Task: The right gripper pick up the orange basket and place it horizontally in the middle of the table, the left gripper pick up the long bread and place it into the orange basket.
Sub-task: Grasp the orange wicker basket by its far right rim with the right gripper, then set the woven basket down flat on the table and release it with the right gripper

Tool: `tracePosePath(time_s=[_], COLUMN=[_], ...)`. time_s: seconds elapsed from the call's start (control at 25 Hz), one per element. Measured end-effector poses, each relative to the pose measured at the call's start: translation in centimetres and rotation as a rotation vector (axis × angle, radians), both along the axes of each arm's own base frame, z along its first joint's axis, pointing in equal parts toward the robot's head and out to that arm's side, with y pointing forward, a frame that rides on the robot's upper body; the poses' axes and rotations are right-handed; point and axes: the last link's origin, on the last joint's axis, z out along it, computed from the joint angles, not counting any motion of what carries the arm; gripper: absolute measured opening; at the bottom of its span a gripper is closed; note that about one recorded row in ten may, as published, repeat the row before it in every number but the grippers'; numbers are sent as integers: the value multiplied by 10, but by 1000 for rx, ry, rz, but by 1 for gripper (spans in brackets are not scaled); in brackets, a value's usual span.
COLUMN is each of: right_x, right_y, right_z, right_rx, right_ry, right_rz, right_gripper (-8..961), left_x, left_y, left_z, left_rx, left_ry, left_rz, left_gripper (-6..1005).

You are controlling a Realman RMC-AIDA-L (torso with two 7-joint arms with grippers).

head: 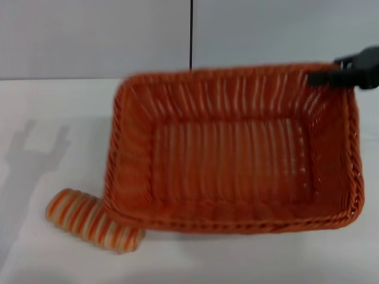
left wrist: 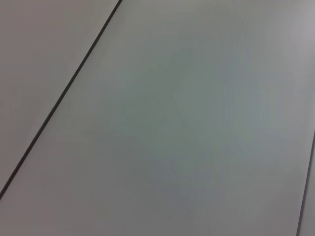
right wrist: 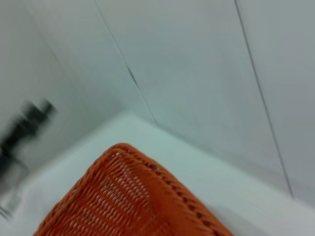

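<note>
Right gripper [head: 324, 77] comes in from the far right edge of the head view, reaching left at the far right corner of the orange basket [head: 237, 148]. Its black tip sits right on the braided rim there and looks clamped onto it, though blur hides the fingers' exact spacing. Only the end of that arm shows; the rest is out of frame.

Basket is long side running left-right, opening up, roughly mid-table and a bit right of centre. It looks blurred, and its near edge sits low toward the table [head: 47, 118]. Inside is bare weave. Right wrist view shows 1 basket corner [right wrist: 138, 196] close under the camera, with the white tabletop [right wrist: 147, 132] and grey wall panels beyond.

Long bread [head: 95, 220] lies on the table at the near left, angled, its right end touching or just under the basket's near left corner.

Left gripper: blurred at the left edge of the right wrist view. Left wrist view shows only plain grey panels [left wrist: 187, 118] with dark seams.

No labels or readable text anywhere.
</note>
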Motion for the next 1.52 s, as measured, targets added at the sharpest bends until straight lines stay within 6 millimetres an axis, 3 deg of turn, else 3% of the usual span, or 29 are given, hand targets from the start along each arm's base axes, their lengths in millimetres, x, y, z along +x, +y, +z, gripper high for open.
tracePosePath(time_s=[0.08, 0.28, 0.76, 0.92, 1.2, 1.52], right_x=[-3, -4, 25, 35, 40, 35], right_y=[-8, -16, -24, -23, -19, -8], right_z=[13, 30, 61, 47, 2, -18], right_rx=[25, 30, 28, -13, -110, -82], right_ry=[98, 155, -28, -74, -107, -110], right_rz=[33, 73, 102, 114, 137, 141], right_gripper=[190, 197, 215, 221, 231, 243], left_x=[0, 0, 0, 1, 2, 1], left_y=[0, 0, 0, 0, 0, -5], left_z=[0, 0, 0, -1, -3, -6], left_rx=[0, 0, -1, -2, -5, -7], left_ry=[0, 0, -2, -6, -15, -29], left_rz=[0, 1, 0, 0, 2, 15], left_gripper=[768, 766, 762, 760, 757, 754])
